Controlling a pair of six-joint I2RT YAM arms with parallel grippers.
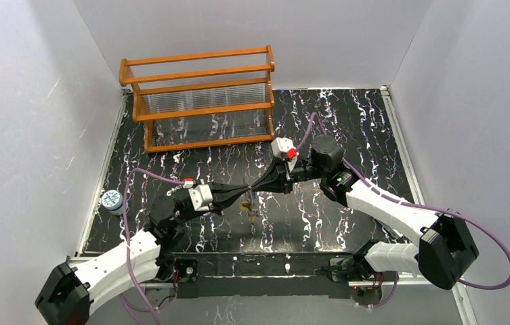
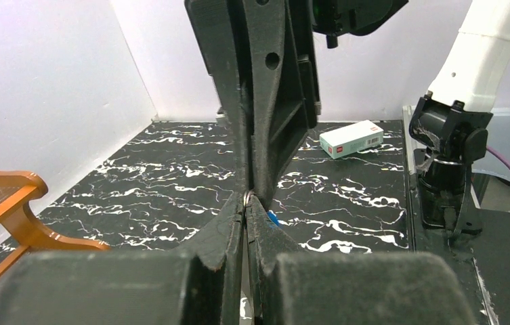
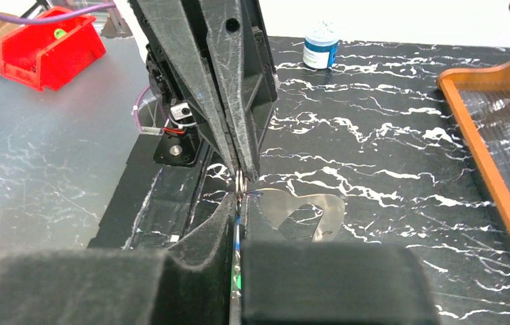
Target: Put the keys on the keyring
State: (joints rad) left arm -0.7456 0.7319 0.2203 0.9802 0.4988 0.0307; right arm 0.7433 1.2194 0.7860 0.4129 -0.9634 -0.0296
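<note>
From the top camera I am watching the left gripper (image 1: 242, 197) and the right gripper (image 1: 259, 191) meeting tip to tip over the middle of the table (image 1: 347, 223). The keys (image 1: 252, 212) are dangling in a small bunch just under the join, and they look to be hanging clear of the marbled surface.

Through the left wrist camera, this arm's jaws are standing at a thin slit. The keyring (image 2: 247, 198) is showing as a small silver curl right at their tips, where the right arm's fingers (image 2: 265, 122) are coming down onto it. A speck of blue is peeking out just beside the curl, and I am taking it for one key's head.

Through the right wrist camera, that gripper's jaws are lying fully together. As I am reading it, they are pinching the same wire from the opposite side. Green and blue glints are showing along the seam, but I cannot tell whether they are sitting inside the jaws or hanging behind them.

I am treating the ring as light, thin, springy wire that is liable to twist or slip from the pads. I am therefore wanting both holds on the wire itself, close together. The keys are looking tiny, rigid and free to swing, so I am judging each is best taken by its plastic head, leaving the hole clear.
</note>
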